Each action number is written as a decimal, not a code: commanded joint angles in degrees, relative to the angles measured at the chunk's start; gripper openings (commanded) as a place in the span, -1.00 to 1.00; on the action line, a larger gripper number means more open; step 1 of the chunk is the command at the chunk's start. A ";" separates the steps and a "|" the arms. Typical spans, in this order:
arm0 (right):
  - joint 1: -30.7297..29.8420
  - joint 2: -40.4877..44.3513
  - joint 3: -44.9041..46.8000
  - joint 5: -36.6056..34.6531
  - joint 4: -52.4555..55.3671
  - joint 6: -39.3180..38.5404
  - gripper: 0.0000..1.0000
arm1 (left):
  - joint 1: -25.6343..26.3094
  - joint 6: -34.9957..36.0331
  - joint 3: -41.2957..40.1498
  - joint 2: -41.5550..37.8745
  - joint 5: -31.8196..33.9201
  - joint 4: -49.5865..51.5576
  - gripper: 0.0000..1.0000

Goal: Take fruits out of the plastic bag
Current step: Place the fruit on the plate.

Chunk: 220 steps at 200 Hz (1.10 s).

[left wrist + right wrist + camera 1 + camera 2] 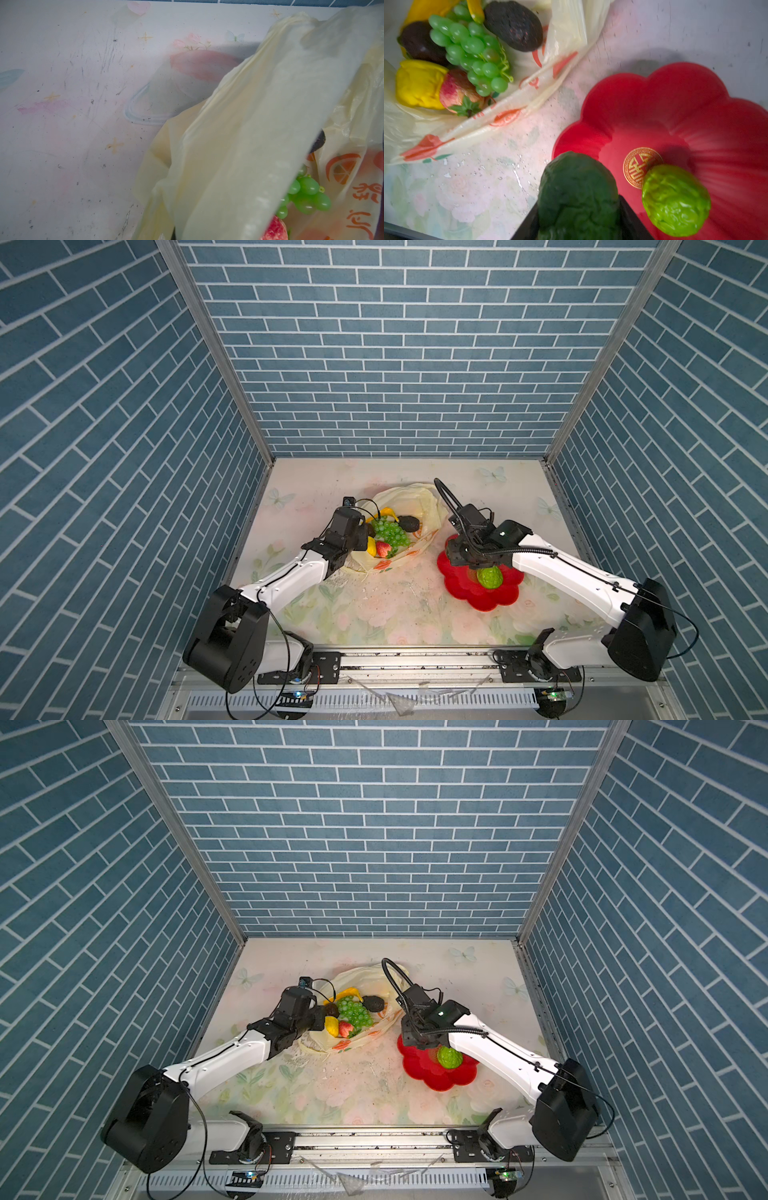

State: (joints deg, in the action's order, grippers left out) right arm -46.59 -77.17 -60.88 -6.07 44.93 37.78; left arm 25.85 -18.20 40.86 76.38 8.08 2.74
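The cream plastic bag (419, 502) (368, 975) lies open at mid-table. Inside are the green grapes (388, 531) (473, 54), a banana (386, 512), a dark avocado (409, 523) (512, 26), a strawberry (383, 549) (458, 91) and a lemon (371, 546) (417, 83). My left gripper (360, 542) is shut on the bag's left rim; bag film (249, 124) drapes over its hidden jaws. My right gripper (579, 209) is shut on a dark green avocado (579, 193), just above the rim of the red plate (654, 104). A bumpy green citrus (490, 577) (675, 199) lies on that plate.
The red flower-shaped plate (486, 599) (440, 1079) sits right of the bag, partly under my right arm. The floral tabletop (374, 614) stretches in front of both. Blue brick walls close in the back and sides.
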 commanded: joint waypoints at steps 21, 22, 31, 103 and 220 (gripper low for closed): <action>-0.85 4.10 6.06 3.14 8.28 5.38 0.00 | -0.17 0.15 -0.26 0.66 0.63 0.16 -1.00; -0.86 4.16 6.10 3.15 8.40 5.47 0.01 | -0.17 0.16 -0.26 0.64 0.63 0.16 -1.00; -0.91 4.37 6.80 3.71 9.34 6.00 0.01 | -0.14 0.18 -0.26 0.61 0.71 0.26 -1.00; -1.00 4.23 12.42 3.73 11.15 9.63 0.01 | -0.15 0.27 -0.26 0.37 1.00 0.42 -1.00; 1.63 2.42 15.18 1.45 11.59 10.52 0.08 | -0.18 0.27 -0.43 0.20 1.28 0.34 -1.00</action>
State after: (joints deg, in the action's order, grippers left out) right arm -45.60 -74.04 -47.13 -3.11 54.94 46.28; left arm 25.85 -18.20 40.86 76.62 8.56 2.74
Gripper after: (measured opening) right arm 0.536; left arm 0.046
